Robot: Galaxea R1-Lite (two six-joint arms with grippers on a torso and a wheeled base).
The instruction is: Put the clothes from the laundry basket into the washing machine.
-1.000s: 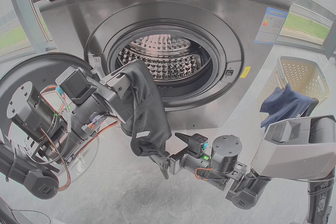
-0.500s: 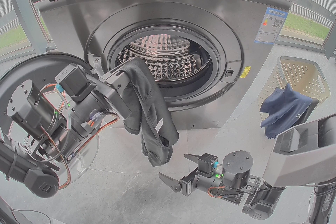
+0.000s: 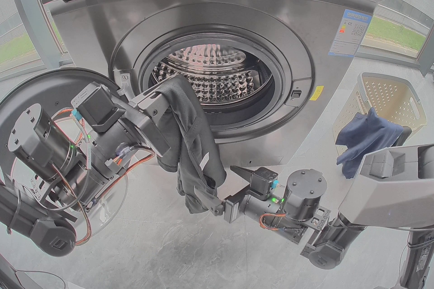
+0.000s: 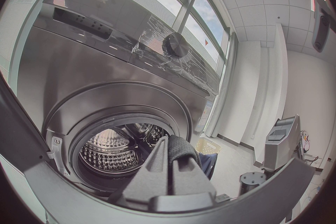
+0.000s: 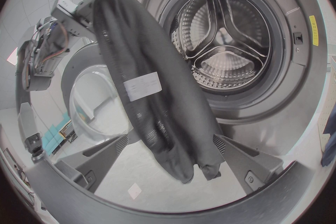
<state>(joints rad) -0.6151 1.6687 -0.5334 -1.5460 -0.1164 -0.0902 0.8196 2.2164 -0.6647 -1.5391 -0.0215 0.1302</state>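
Observation:
My left gripper [image 3: 169, 86] is shut on the top of a black garment [image 3: 194, 150], held up just in front of the washing machine's open drum [image 3: 212, 73]. In the left wrist view the cloth [image 4: 179, 147] bunches over that gripper [image 4: 170, 151]. The garment hangs down with a white label showing [image 5: 142, 86]. My right gripper [image 3: 214, 180] is open at the garment's lower end, one finger on each side of the hanging cloth [image 5: 168, 123]. The beige laundry basket [image 3: 398, 98] stands at the right, a dark blue garment [image 3: 366, 136] draped over its rim.
The machine's round door [image 3: 49, 91] stands swung open at the left, behind my left arm. The grey tiled floor [image 3: 181, 249] in front of the machine is bare. Windows and a grey frame post [image 3: 27, 5] lie behind.
My right gripper dropped away from the garment half a second ago, then rose back to its lower end, staying open. The garment swung slightly; my left gripper stayed put.

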